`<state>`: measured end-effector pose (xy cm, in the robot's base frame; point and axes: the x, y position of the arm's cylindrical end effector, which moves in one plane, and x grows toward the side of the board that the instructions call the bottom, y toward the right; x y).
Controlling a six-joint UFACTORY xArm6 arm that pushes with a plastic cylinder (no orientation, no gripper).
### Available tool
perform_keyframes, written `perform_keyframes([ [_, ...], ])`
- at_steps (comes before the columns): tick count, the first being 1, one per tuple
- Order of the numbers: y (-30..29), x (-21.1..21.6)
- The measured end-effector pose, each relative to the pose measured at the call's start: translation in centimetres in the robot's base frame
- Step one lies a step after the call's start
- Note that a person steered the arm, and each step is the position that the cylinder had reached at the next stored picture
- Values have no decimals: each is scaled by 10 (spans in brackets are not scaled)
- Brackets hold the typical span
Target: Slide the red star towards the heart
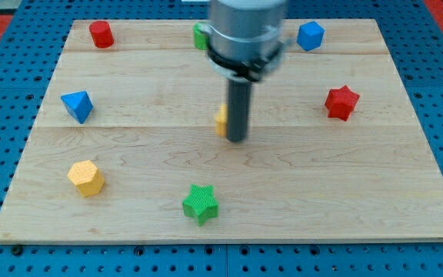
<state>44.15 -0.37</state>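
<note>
The red star (341,102) lies at the view's right on the wooden board (344,208). My tip (237,139) stands near the board's middle, well left of the red star. A yellow block (221,121) sits just left of the rod, mostly hidden by it, so its shape cannot be made out. No heart shape can be made out in this view.
A red block (101,34) sits top left, a blue block (311,35) top right, a green block (200,35) partly hidden behind the arm at the top. A blue triangular block (77,105) lies left, a yellow hexagonal block (86,178) lower left, a green star (200,204) bottom middle.
</note>
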Motion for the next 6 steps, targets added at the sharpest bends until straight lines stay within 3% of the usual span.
perform_keyframes([
  [1,22,-5],
  [3,192,-4],
  [4,237,-14],
  [5,244,-35],
  [6,181,-45],
])
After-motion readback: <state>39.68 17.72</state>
